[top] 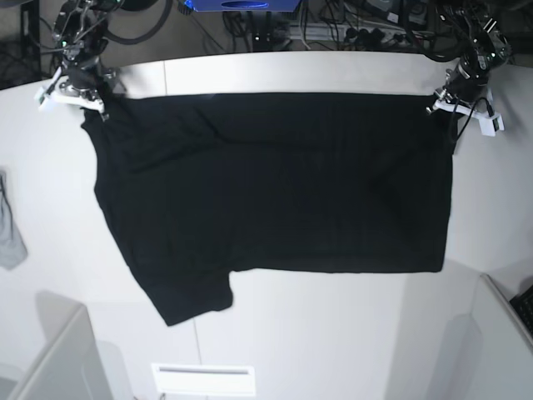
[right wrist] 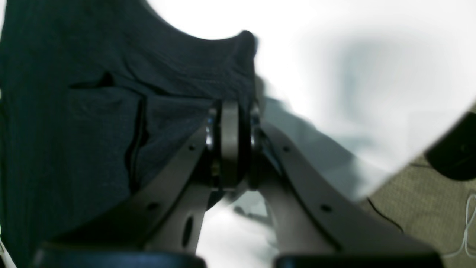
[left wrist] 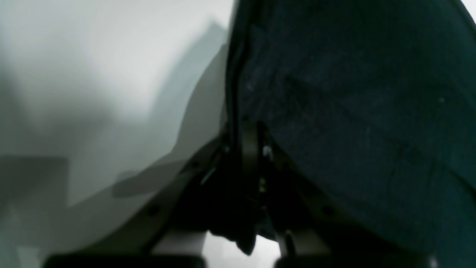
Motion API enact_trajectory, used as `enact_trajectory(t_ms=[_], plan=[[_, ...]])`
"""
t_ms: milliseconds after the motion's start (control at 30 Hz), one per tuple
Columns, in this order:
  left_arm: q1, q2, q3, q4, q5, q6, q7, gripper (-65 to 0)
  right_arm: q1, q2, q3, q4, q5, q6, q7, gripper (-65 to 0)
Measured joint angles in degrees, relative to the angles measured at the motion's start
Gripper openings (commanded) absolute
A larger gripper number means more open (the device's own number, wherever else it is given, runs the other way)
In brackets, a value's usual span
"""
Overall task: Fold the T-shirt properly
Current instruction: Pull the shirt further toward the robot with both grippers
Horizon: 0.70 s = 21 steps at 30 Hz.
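The black T-shirt (top: 275,183) spreads wide across the white table (top: 333,333), its far edge stretched straight between both grippers. One short sleeve (top: 191,296) juts out at the front left. My right gripper (top: 98,107) is shut on the far left corner; in the right wrist view its fingers (right wrist: 230,111) pinch the dark cloth (right wrist: 74,130). At the far right corner, my left gripper (top: 441,104) is shut on the shirt too. The left wrist view shows those jaws (left wrist: 253,134) closed on the fabric (left wrist: 353,93).
A small light-grey cloth (top: 8,233) lies at the table's left edge. Cables and equipment (top: 333,33) run behind the table's far edge. Grey panels rise at the front left (top: 50,358) and front right (top: 500,333). A white slotted piece (top: 202,379) sits at the front edge.
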Motion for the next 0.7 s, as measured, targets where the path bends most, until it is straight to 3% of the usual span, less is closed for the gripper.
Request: enact_trajectory(t_ms=[200,333,700], plan=[[3.6,0.0,-0.1,2.6,0.1,0.0,0.3,-65.0,-2.9,0.0,0.0,0.1,0.1,0.1,0.1,-65.0],[6.1,0.2,-0.1,4.5,0.4,0.0,0.7,-65.0,-4.7,0.0,0.0,0.1,3.4,0.2,0.9,-65.0],[8.6,0.1,0.0,5.2,0.3,0.0,0.4,-65.0,-8.2,0.1,0.0,4.3,3.2,0.1,0.0,-65.0]])
